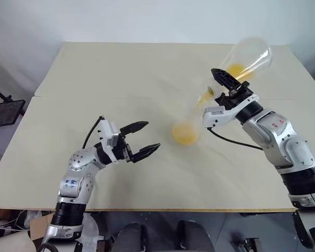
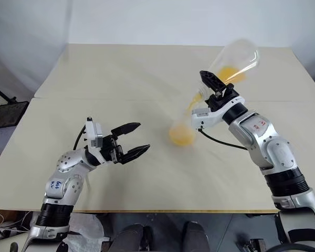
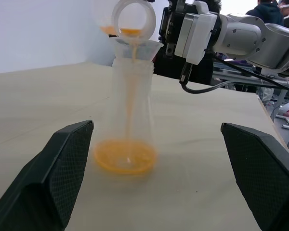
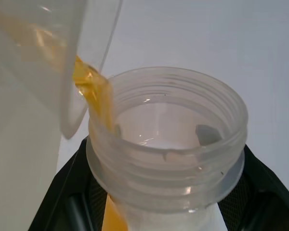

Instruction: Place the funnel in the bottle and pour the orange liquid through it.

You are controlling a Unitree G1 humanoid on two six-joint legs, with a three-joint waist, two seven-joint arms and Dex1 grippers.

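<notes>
- Right gripper (image 1: 224,90), raised at two o'clock, clamps a tilted conical flask (image 1: 245,60), pouring orange liquid (image 3: 125,161) through the funnel (image 3: 136,48) into the bottle (image 3: 130,120) at table (image 1: 121,79) centre.
- Left gripper (image 1: 142,140) hovers spread wide, at the bottle's nine o'clock.

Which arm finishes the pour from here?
Right. The right gripper is shut on the tilted flask, with orange liquid running into the funnel seated in the bottle. The left gripper hangs open beside the bottle, holding nothing.

Left hand (image 1: 143,140) hovers with fingers spread; right hand (image 1: 227,87) raised, fingers clamped
</notes>
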